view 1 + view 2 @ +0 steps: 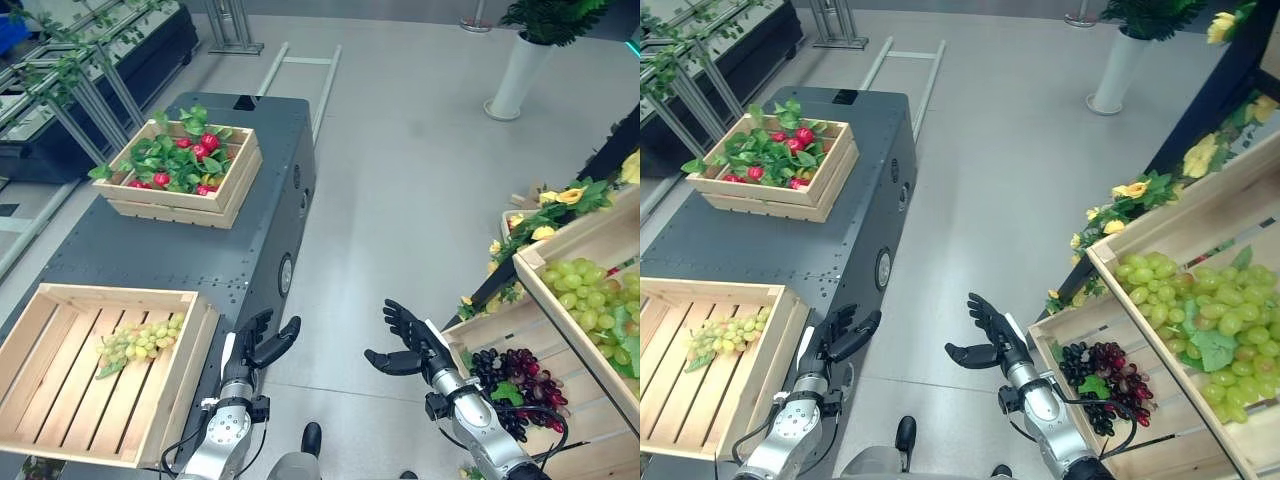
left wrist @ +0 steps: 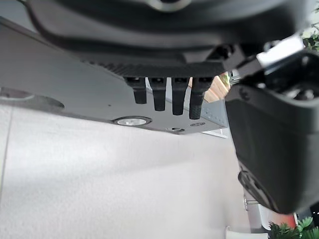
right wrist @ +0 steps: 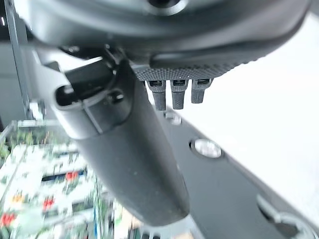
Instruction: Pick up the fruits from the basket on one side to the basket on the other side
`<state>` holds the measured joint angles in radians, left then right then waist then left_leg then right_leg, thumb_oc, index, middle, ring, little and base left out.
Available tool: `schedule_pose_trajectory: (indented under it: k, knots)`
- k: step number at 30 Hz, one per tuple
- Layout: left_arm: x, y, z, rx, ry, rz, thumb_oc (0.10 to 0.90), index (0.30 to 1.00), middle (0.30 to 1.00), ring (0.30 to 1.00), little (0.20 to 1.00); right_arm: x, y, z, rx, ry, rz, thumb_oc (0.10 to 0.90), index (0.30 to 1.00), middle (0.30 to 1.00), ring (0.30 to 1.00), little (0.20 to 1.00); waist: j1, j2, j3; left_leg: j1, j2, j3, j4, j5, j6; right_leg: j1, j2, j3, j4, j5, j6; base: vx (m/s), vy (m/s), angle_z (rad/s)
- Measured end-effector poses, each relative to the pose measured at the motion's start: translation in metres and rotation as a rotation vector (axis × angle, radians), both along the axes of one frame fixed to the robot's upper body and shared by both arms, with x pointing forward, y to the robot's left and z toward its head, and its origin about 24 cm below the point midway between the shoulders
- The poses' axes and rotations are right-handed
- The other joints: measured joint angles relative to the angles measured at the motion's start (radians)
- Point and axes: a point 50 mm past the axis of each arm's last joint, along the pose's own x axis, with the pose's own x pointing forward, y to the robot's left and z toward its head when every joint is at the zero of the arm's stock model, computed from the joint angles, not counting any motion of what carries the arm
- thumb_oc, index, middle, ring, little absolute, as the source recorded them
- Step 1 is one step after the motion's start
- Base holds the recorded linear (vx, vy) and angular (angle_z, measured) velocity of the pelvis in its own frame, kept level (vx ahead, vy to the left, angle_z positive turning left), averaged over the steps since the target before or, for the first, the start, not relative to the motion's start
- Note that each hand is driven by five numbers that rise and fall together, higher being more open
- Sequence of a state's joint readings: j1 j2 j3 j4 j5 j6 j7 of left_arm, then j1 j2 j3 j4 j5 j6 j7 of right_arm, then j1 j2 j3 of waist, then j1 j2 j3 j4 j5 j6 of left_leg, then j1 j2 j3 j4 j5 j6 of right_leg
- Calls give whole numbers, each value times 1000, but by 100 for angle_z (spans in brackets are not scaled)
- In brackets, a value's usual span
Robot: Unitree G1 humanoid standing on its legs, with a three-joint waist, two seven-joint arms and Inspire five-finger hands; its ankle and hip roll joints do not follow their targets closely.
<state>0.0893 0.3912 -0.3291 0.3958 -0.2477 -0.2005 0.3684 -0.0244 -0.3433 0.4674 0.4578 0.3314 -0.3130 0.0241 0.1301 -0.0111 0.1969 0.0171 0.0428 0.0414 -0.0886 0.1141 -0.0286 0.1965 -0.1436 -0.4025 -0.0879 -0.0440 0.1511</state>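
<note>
A bunch of green grapes [image 1: 140, 343] lies in the wooden crate [image 1: 60, 410] at the near left, on the dark cart [image 1: 200, 250]. On the right, a shelf crate [image 1: 590, 240] holds many green grapes [image 1: 590, 295], and a lower crate [image 1: 490, 335] holds dark purple grapes [image 1: 515, 375]. My left hand [image 1: 262, 343] hangs open beside the left crate's right wall, holding nothing. My right hand [image 1: 405, 340] is open over the floor, just left of the purple grapes, and is empty.
A second wooden crate [image 1: 235, 170] with red fruit [image 1: 205, 145] and green leaves sits further back on the cart. Yellow flowers [image 1: 545, 215] trim the right shelf. A white planter [image 1: 515, 75] stands at the back right. Open grey floor [image 1: 400, 200] lies between cart and shelf.
</note>
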Motion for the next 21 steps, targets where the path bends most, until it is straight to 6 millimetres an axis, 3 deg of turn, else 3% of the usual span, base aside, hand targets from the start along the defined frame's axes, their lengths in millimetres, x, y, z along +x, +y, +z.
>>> schedule_pose_trajectory:
  k: [7,10,11,12,13,14,15,16,17,18,20,21]
  knots:
    - [0,4,0,23,15,-9,800,900,900,900,900,-1,4,-1,3,5,20,800,900,900,900,900,16,-5,0,0,-19,-13,0,4,10,8,-17,-17,6,0,0,96,153,9]
    - [0,2,0,44,19,-39,800,900,900,900,900,-2,5,-2,27,17,4,800,900,900,900,900,22,-9,0,0,-36,-12,7,-10,29,7,-47,-33,51,-14,-6,128,257,16]
    - [1,0,0,58,18,-57,800,900,900,900,900,-2,5,-4,33,25,-7,800,900,900,900,900,18,-9,1,1,-45,-12,14,-21,41,-1,-66,-51,106,-30,-10,131,224,40]
    - [4,-6,0,77,15,-99,800,900,900,900,900,-3,1,-5,26,30,-16,800,900,900,900,900,10,8,9,-3,-58,-15,54,-39,67,-46,-105,-49,264,-59,-6,154,193,62]
    - [4,-10,0,100,16,-144,800,900,900,900,900,-4,-3,-5,14,32,-23,800,900,900,900,900,-6,26,10,4,-58,-45,61,-45,77,-97,-138,-32,415,-67,-24,106,79,60]
    - [5,-10,2,117,12,-167,800,900,900,900,900,-5,-3,-5,14,32,-23,800,900,900,900,900,-8,27,10,12,-71,-61,59,-44,88,-133,-162,-6,510,-65,-34,65,-7,65]
    - [7,-8,4,153,8,-201,800,900,900,900,900,-6,-1,-6,33,39,-28,800,900,900,900,900,-15,27,13,26,-90,-90,57,-37,105,-210,-187,71,659,-72,-50,48,-97,85]
    - [11,-3,7,183,5,-225,800,900,900,900,900,-7,4,-5,63,42,-30,800,900,900,900,900,-36,32,15,25,-98,-142,50,-19,121,-263,-143,153,705,-91,-73,77,-155,95]
    - [14,-1,10,193,0,-235,800,900,900,900,900,-6,5,-4,67,35,-28,800,900,900,900,900,-42,35,18,20,-96,-162,47,-15,121,-286,-110,176,702,-95,-79,153,-199,113]
    - [18,4,14,214,-8,-247,800,900,900,900,900,-5,8,0,78,17,-22,800,900,900,900,900,-56,48,28,4,-95,-210,48,-9,120,-324,-26,243,623,-96,-80,152,-212,101]
    - [23,11,16,231,-5,-245,800,900,900,900,900,-4,10,4,89,-8,-17,800,900,900,900,900,-73,57,44,-11,-118,-259,52,-10,117,-366,75,334,395,-84,-72,127,-248,108]
    - [25,11,16,230,-2,-242,800,900,900,900,900,-3,9,5,89,-12,-23,800,900,900,900,900,-88,54,43,-21,-126,-287,61,-11,118,-373,101,393,320,-80,-66,101,-292,123]
